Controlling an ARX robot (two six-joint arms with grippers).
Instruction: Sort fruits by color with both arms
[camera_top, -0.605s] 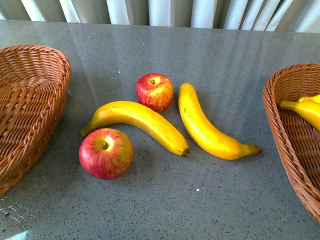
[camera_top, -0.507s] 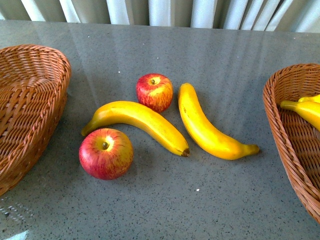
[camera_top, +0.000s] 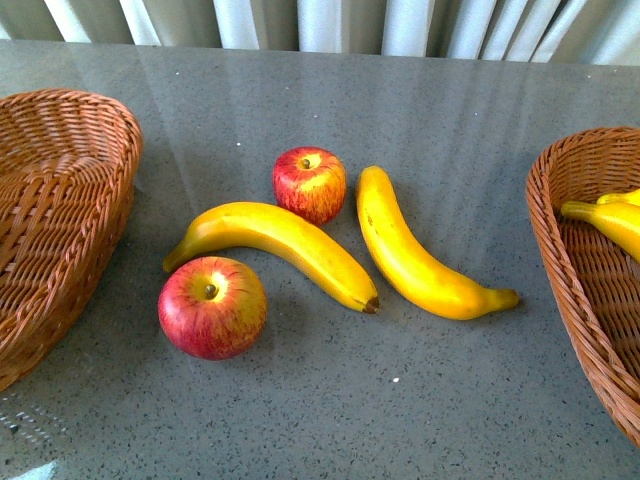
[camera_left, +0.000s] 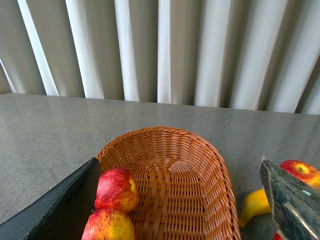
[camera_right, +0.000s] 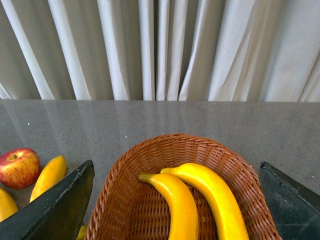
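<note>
On the grey table lie two red apples, a near one (camera_top: 212, 307) and a far one (camera_top: 310, 184), with two yellow bananas (camera_top: 275, 245) (camera_top: 415, 255) beside them. Neither arm appears in the front view. My left gripper (camera_left: 179, 192) hangs open above the left wicker basket (camera_left: 220, 165), which holds two apples (camera_left: 116, 189) (camera_left: 109, 226). Over the right wicker basket (camera_right: 165, 142) my right gripper (camera_right: 176, 192) is open too. Two bananas (camera_right: 175, 205) (camera_right: 215, 200) lie side by side in that basket. Nothing is between either pair of fingers.
The left basket (camera_top: 60, 200) stands at the table's left edge and the right basket (camera_top: 560, 230) at its right edge, banana ends (camera_top: 610, 220) showing inside. Pale curtains hang behind the table's far edge. The loose fruit is bunched mid-table.
</note>
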